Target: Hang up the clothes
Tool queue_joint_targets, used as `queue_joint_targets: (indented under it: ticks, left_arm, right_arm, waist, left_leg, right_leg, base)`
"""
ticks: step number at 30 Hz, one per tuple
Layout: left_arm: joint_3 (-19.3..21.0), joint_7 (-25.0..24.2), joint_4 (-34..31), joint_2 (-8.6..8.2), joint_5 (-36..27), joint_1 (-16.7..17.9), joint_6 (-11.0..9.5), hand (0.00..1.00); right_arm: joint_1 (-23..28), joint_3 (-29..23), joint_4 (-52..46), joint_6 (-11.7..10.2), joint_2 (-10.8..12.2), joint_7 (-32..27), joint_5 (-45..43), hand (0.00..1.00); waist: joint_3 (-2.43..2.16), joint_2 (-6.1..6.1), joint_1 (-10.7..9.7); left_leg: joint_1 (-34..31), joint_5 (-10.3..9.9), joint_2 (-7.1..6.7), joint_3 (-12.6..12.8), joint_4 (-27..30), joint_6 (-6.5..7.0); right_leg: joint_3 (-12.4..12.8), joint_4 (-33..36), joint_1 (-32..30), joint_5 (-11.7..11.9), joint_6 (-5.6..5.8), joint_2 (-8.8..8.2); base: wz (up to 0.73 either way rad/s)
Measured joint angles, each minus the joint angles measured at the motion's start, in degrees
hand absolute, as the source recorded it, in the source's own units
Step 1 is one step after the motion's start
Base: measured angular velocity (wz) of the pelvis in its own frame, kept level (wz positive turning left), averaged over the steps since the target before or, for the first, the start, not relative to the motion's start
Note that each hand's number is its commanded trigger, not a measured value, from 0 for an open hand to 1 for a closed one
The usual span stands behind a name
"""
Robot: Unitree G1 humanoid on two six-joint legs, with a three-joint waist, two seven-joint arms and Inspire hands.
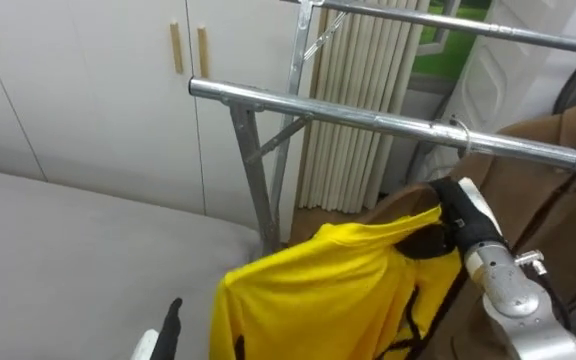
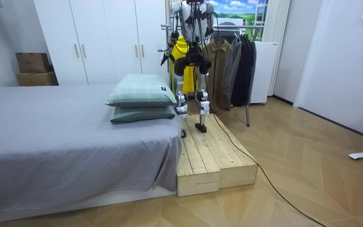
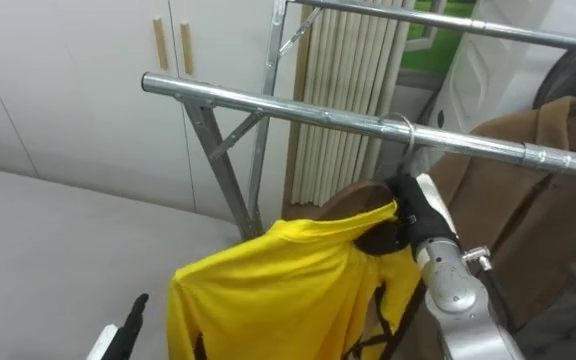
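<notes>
one yellow shirt (image 1: 318,285) gripped by right hand (image 1: 460,222); two rails (image 1: 368,115)

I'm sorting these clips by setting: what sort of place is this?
Most likely a bedroom: a grey bed with pillows, white wardrobe doors, and a metal clothes rack hung with coats.
</notes>
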Motion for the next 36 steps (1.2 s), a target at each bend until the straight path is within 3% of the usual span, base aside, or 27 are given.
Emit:
queue_joint_targets:
  ticks: [7,12,17,22,29,36]
  left_arm:
    - [-0.11,-0.04,-5.43,0.37,-0.01,0.52,0.14,0.0]
    - [-0.12,-0.85,-5.47,0.51,0.0,0.55,0.14,0.0]
    - [-0.94,-1.44,-5.47,0.95,-0.03,0.54,0.16,0.0]
    - [-2.14,-2.87,-5.46,2.54,-0.03,0.55,0.16,0.0]
    - [-2.09,-3.51,-5.47,2.85,-0.05,0.54,0.14,0.0]
    - [-2.14,-2.2,-5.34,2.73,-0.04,0.53,0.08,0.0]
  right_arm:
    - [-0.95,-0.75,8.8,0.24,-0.97,2.71,0.8,1.0]
    - [-2.19,-0.76,12.9,1.12,-1.82,3.3,2.28,1.0]
    - [-3.58,-0.78,14.79,1.21,-2.13,3.29,2.28,1.0]
    - [-3.62,-0.78,17.0,1.21,-2.13,3.62,2.27,1.0]
    - [-3.62,-0.84,17.05,1.2,-2.14,4.07,2.21,1.0]
    - [-5.67,-1.83,16.5,1.14,-2.14,-0.65,-7.53,1.0]
  waist:
    - [-0.09,-0.23,-0.2]
    - [-0.09,-0.24,-0.08]
    - [-0.04,-0.47,-0.2]
    - [0.19,-1.32,-0.07]
    - [0.27,-1.45,-0.28]
    - [0.18,-1.24,-0.05]
  left_leg:
    - [-1.0,0.01,-0.16,-1.54,0.06,0.01]
    - [-1.02,0.01,0.03,-1.46,0.05,0.0]
    - [-0.96,0.01,0.08,-1.47,0.04,0.0]
    - [-0.95,0.01,0.03,-1.44,0.03,0.0]
    - [-1.03,0.01,-0.13,-1.44,0.05,0.0]
    - [-2.11,0.08,-0.13,-1.21,0.33,-0.07]
  right_leg:
    - [-1.79,-0.34,-0.13,0.01,-0.02,-0.65]
    - [-2.89,-0.27,-0.11,0.01,-0.01,-0.65]
    - [-3.06,-0.29,-0.03,0.01,-0.01,-0.63]
    - [-3.16,-0.35,0.01,0.01,-0.01,-0.69]
    - [-3.15,-0.5,-0.01,0.0,0.01,-0.8]
    - [-2.96,-0.29,-1.18,-0.01,-0.01,-0.72]
  base:
    - [0.11]
    - [0.01]
    - [0.0]
    - [0.0]
    - [0.0]
    - [-0.02]
